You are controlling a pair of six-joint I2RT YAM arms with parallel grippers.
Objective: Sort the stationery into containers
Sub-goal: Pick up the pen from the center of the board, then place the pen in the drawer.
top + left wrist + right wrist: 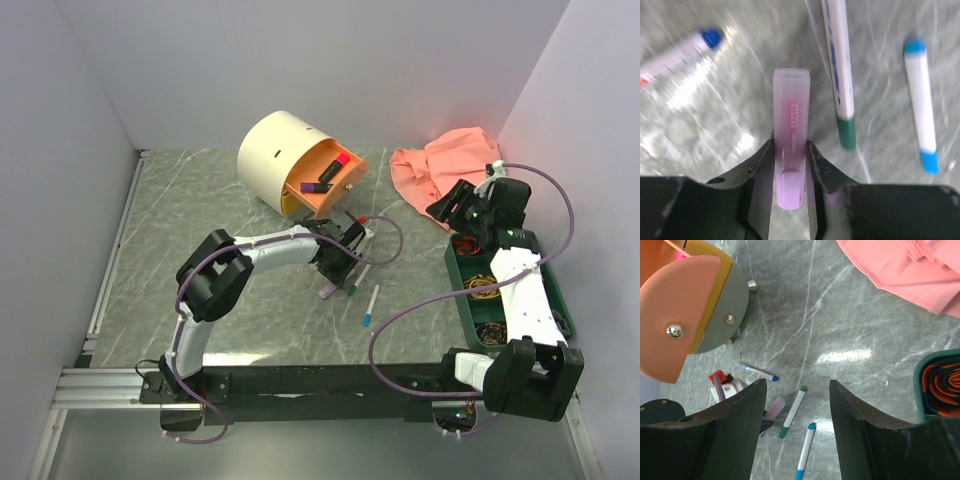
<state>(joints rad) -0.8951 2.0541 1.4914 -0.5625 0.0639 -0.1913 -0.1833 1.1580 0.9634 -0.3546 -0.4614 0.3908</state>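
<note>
My left gripper (790, 150) is shut on a lilac marker (791, 115) that lies on the table, its jaws pressing both sides near the rear end. In the top view that gripper (338, 262) sits in front of the cream cabinet (268, 150). The cabinet's peach drawer (345, 185) stands open with a pink-black highlighter (335, 167) and a purple one (315, 187) inside. A green-tipped white pen (839, 75), a blue-capped pen (921, 110) and a third white pen (675, 57) lie beside the marker. My right gripper (796, 390) hangs open and empty above the table.
A dark green compartment tray (562, 300) holding coiled bands stands under the right arm. A pink cloth (440, 165) lies crumpled at the back right. The yellow drawer (289, 204) sits below the peach one. White walls close in the left, back and right.
</note>
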